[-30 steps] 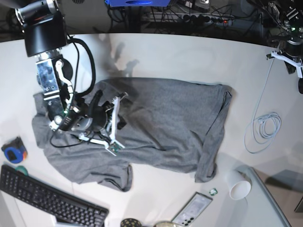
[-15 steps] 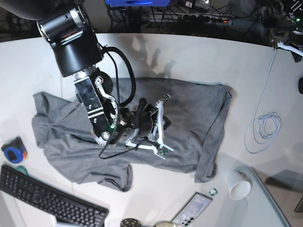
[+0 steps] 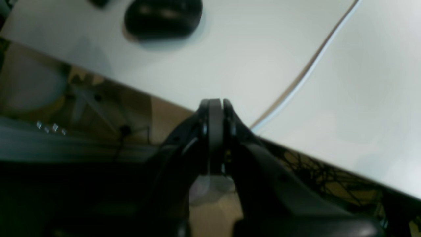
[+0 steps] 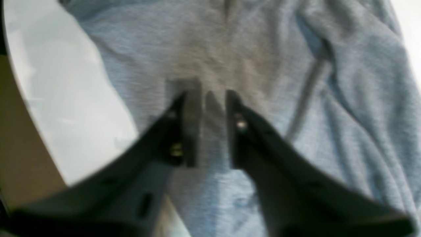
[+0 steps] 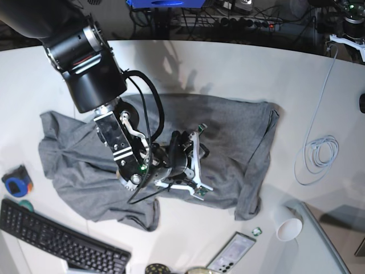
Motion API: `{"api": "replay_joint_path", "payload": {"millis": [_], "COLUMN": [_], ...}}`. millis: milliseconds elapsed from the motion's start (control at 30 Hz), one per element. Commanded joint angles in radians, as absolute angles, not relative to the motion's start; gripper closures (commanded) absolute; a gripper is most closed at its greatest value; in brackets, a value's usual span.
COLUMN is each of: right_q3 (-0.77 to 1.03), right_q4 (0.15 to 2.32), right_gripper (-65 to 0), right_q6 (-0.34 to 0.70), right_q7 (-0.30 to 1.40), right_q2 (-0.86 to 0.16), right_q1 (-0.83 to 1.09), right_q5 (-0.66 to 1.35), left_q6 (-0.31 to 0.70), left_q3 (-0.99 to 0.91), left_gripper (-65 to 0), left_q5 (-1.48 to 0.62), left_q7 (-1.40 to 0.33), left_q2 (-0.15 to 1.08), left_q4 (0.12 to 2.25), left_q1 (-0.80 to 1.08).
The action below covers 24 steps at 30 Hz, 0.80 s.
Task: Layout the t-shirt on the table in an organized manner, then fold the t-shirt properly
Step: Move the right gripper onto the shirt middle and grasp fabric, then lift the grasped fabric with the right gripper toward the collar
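The t-shirt (image 5: 228,142) lies long-ways across the desk (image 5: 239,68), right under the right claw (image 4: 210,98), which is a little open and holds nothing; the left claw (image 3: 215,108), pinched shut and empty, is far off.

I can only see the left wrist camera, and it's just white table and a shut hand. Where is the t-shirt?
Observer: The t-shirt lies rumpled across the middle of the table, in the base view.
Operator: Is the other hand near it?
Observer: Yes, the right hand is right over the grey cloth, fingers apart.
Operator: Is anything else on the table?
Observer: A black keyboard sits at the base view's lower left, apart from the shirt.
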<state>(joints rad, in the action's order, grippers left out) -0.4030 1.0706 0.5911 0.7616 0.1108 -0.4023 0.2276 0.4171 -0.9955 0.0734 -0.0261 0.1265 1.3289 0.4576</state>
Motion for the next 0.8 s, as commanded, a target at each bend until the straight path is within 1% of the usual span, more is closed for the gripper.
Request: {"api": "replay_joint_path", "payload": {"millis": [0, 33, 133, 233, 467, 767], "right_q3": [-0.401, -0.401, -0.401, -0.401, -0.403, -0.403], "right_q4": [1.063, 1.040, 0.990, 0.926, 0.723, 0.625], "right_gripper": [-22.5, -25.7, -32.0, -34.7, -34.8, -33.9], "right_q6": [0.591, 0.591, 0.591, 0.591, 0.591, 0.591], "right_q7": [0.742, 0.740, 0.739, 0.707, 0.584, 0.530], "right_q2": [0.124, 0.130, 0.134, 0.143, 0.143, 0.143], "right_q1": [-0.435, -0.444, -0.470, -0.492, -0.518, -0.513], "right_q5": [0.243, 0.243, 0.243, 0.243, 0.243, 0.243], "left_q6": [0.407, 0.407, 0.407, 0.407, 0.407, 0.407], "left_q3": [-1.006, -1.006, -1.004, -1.003, -1.003, -1.003], "left_gripper": [0.0, 0.0, 0.0, 0.0, 0.0, 0.0], "left_q5": [0.062, 0.062, 0.062, 0.062, 0.062, 0.062], "left_q7": [-0.001, -0.001, 0.001, 0.001, 0.001, 0.001], "left_q2": [0.143, 0.143, 0.143, 0.139, 0.139, 0.139], "left_q4": [1.334, 1.326, 1.313, 1.317, 1.313, 1.313], "left_q1": [0.467, 0.467, 0.467, 0.467, 0.463, 0.464]}}
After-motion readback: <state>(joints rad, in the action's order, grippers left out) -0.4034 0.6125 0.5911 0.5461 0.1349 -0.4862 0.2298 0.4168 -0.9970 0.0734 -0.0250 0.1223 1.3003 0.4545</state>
